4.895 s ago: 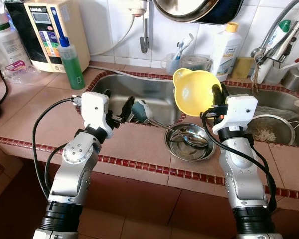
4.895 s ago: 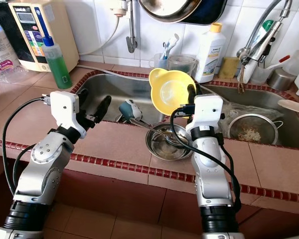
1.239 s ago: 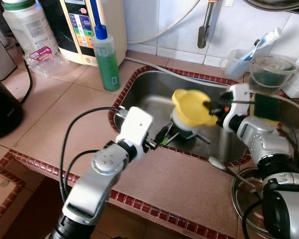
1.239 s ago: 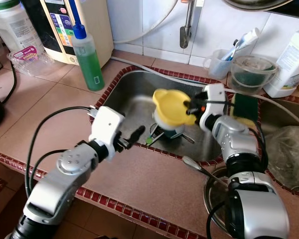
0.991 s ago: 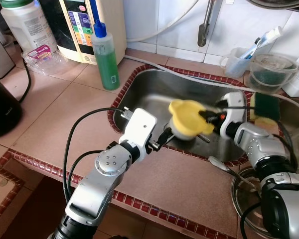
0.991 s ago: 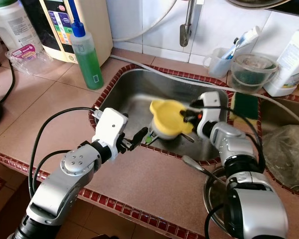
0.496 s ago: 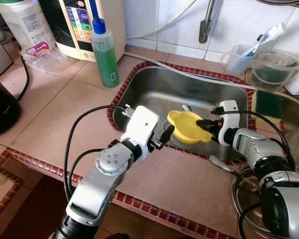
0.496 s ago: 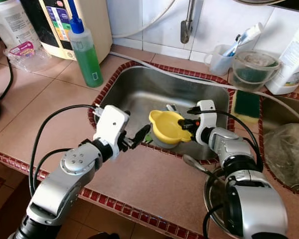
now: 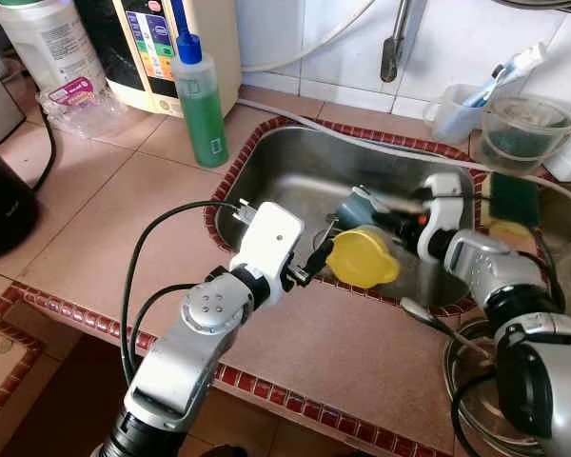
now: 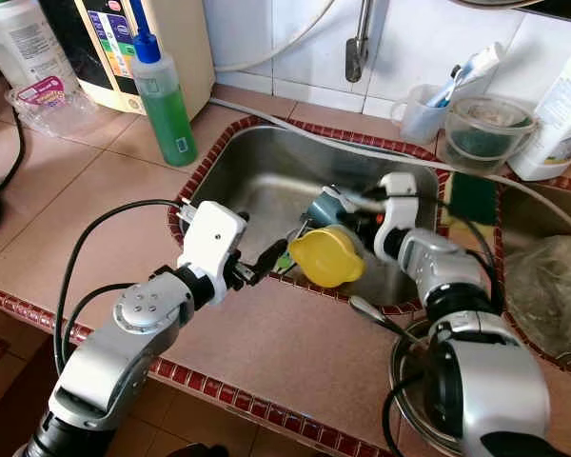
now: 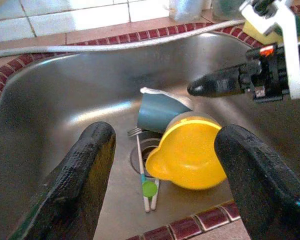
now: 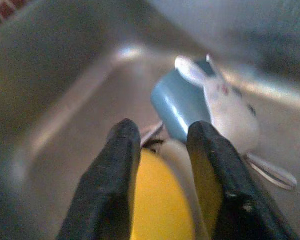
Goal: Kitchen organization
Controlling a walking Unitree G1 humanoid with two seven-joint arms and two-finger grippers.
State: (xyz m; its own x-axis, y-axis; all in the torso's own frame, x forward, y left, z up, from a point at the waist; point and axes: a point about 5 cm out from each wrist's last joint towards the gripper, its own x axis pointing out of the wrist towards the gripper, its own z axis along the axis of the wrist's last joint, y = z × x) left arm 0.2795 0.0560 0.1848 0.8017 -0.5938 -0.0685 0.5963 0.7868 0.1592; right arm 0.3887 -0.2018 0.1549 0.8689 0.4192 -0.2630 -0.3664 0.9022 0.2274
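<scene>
Head views: yellow bowl (image 9: 363, 257) upturned in sink (image 9: 285, 167) against blue cup (image 9: 354, 205); right claw (image 9: 400, 221) beside it. Left wrist: left claw (image 11: 172, 172) spread, empty. Right wrist: fingers (image 12: 121, 165) parted, seemingly released; clearing probably unfinished.

Glossy yellow plastic bowl (image 9: 362, 257) (steel sink (image 9: 295, 171))

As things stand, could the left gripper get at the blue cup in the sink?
Probably yes: the left gripper hangs open at the sink's near edge, facing the blue cup, though the yellow bowl leans against it.
</scene>
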